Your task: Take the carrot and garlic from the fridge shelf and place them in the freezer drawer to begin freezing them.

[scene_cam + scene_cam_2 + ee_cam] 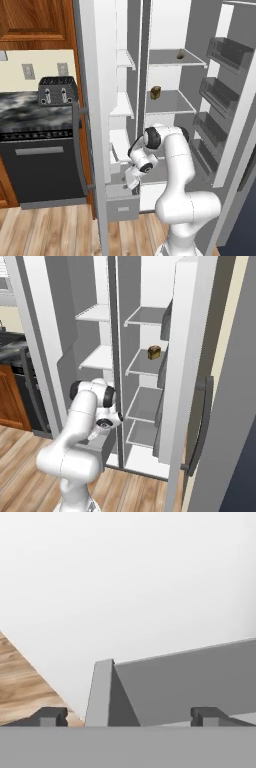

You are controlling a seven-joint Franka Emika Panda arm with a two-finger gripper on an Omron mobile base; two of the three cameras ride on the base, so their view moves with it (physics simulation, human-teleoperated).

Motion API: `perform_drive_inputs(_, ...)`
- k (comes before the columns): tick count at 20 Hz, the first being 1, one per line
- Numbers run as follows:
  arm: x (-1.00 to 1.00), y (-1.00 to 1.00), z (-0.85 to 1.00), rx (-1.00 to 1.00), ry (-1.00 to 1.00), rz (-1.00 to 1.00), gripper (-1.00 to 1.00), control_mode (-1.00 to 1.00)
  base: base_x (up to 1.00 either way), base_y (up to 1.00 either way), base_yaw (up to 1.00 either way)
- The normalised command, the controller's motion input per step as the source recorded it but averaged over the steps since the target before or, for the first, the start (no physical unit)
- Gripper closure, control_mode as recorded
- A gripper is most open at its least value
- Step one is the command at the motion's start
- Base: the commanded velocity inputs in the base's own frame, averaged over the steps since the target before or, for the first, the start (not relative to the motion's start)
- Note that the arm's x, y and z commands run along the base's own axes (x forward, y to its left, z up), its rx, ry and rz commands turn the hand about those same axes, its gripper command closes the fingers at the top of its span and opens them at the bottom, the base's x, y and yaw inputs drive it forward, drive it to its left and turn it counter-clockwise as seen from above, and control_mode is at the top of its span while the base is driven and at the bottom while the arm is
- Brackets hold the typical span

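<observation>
Above the freezer drawer (122, 202), pulled out near the floor, one claw (129, 717) hangs released, its two fingertips (49, 716) wide apart. One boxy tan-brown item (156, 92) sits on the fridge shelf (170, 102); a small dark lump (180, 56) lies one shelf higher.

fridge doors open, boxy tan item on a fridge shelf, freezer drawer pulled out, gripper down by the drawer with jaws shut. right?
Not quite: the jaws stand open, not shut. In the hand view the two dark fingertips sit far apart, with nothing between them. The rest holds: the gripper hangs at the pulled-out freezer drawer, and the boxy tan item sits on a shelf.
</observation>
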Motion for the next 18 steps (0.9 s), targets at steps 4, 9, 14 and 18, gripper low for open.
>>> perform_drive_inputs(4, -0.12, -0.04, 0.98, 0.0, -0.01, 0.0, -1.0, -1.0, 0.0, 0.0, 0.0)
perform_drive_inputs(9, -0.39, -0.2, 0.86, 0.0, 0.0, 0.0, -1.0, -1.0, 0.0, 0.0, 0.0)
perform_drive_inputs(14, -0.73, -0.33, 0.66, 0.0, -0.07, 0.0, -1.0, -1.0, 0.0, 0.0, 0.0)
perform_drive_inputs(18, -0.82, -0.28, 0.64, 0.0, -0.09, 0.0, -1.0, -1.0, 0.0, 0.0, 0.0)
